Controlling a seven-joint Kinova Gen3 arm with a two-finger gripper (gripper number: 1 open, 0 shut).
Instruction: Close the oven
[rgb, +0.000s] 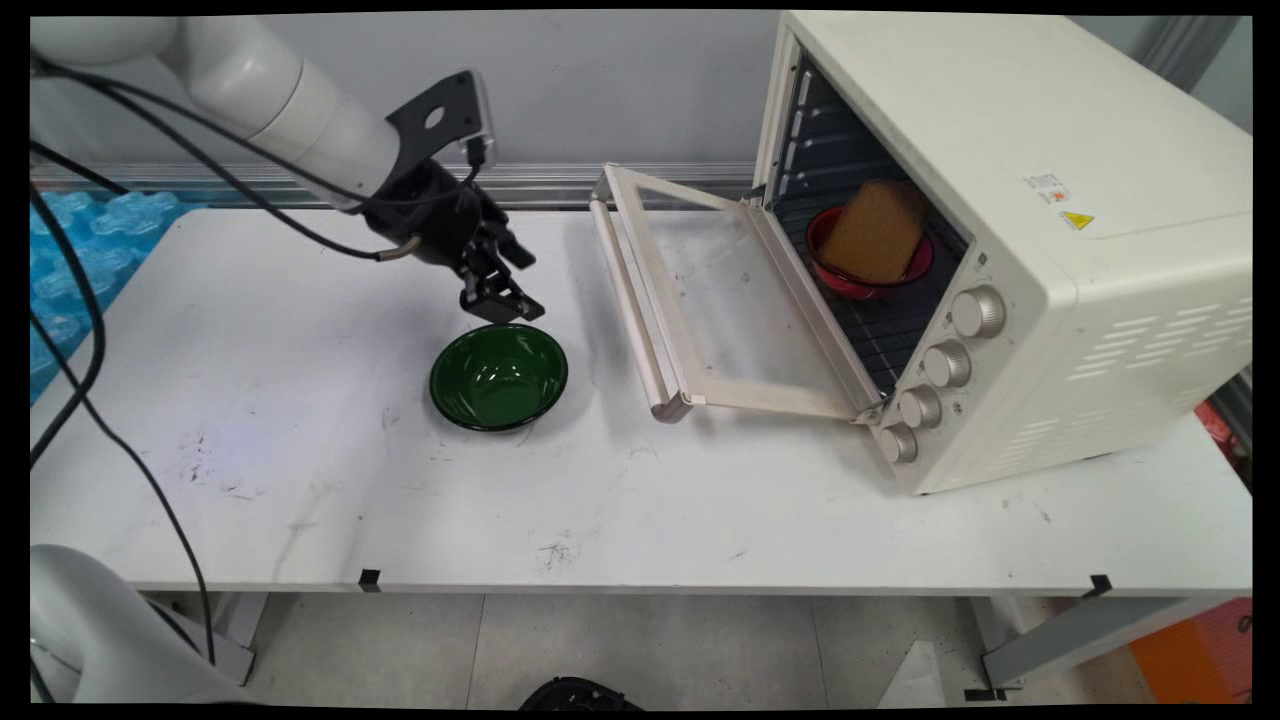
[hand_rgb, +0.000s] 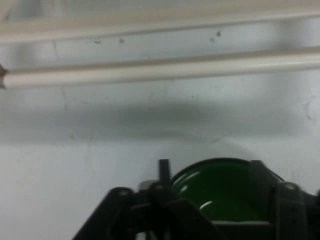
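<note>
A dark green bowl (rgb: 498, 377) stands empty on the white table (rgb: 300, 480), left of the oven. My gripper (rgb: 506, 304) hangs just above the bowl's far rim, tilted down toward it. It is open. In the hand view the green bowl (hand_rgb: 220, 187) shows low down between the two fingers (hand_rgb: 163, 169), and nothing is held between them. Whether a finger touches the rim I cannot tell.
A cream toaster oven (rgb: 1000, 230) stands at the right with its glass door (rgb: 720, 300) folded down onto the table. Inside, on the rack, a red bowl (rgb: 835, 275) holds a brown slice of bread (rgb: 875, 232). The door's handle bar (hand_rgb: 160, 70) crosses the hand view ahead of the gripper. Blue bubble wrap (rgb: 70, 260) lies at the left edge.
</note>
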